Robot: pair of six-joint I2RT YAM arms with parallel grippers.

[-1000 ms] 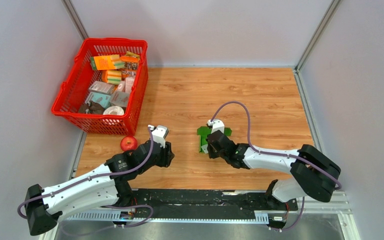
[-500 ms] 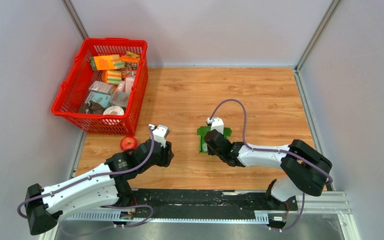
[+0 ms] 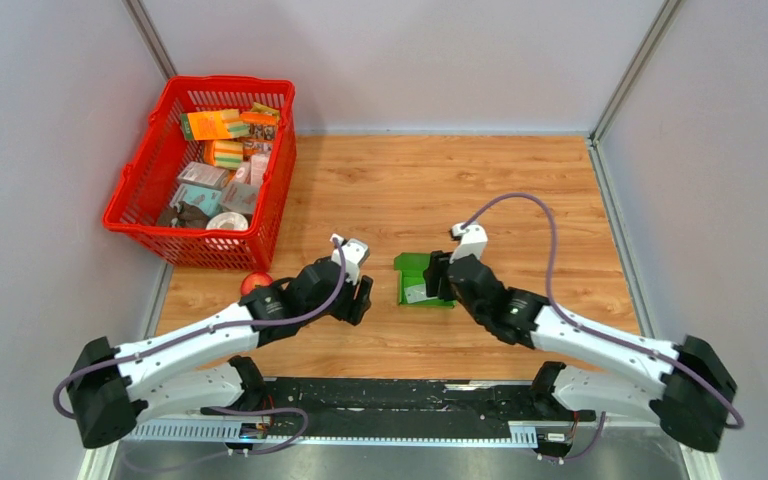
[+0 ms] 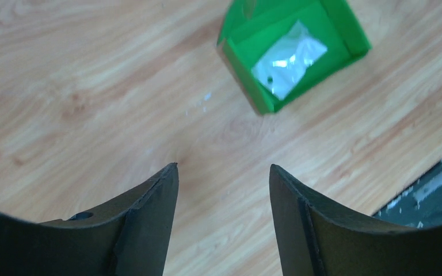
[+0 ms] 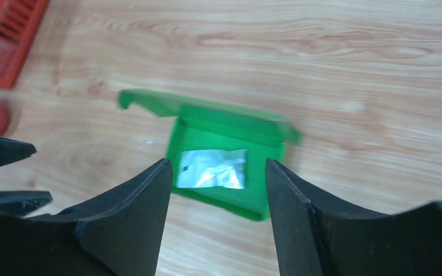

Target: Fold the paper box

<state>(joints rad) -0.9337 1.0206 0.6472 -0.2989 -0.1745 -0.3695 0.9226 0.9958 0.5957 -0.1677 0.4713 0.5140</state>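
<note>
Bright, even light falls from above. Shadows on the wooden table (image 3: 520, 180) are soft and small. The top view is sharp. In the right wrist view the paper box (image 5: 230, 129) looks smeared and fuzzy. The little clear bag (image 4: 288, 60) inside it shines white with glare in both wrist views.

The left gripper (image 4: 223, 168) fills the lower part of the frame. Its two dark fingers (image 4: 144, 218) stand well apart, and between them only the wooden table (image 4: 80, 86) is seen. In the upper right of the frame lies the green paper box (image 4: 253, 43), well apart from the fingertips and partly cut by the upper edge. Its walls stand up and its inside is visible. A small silvery-white packet (image 4: 289, 59) lies on its floor. In the lower right corner there is a dark strip (image 4: 431, 190) past the edge of the wood.
</note>
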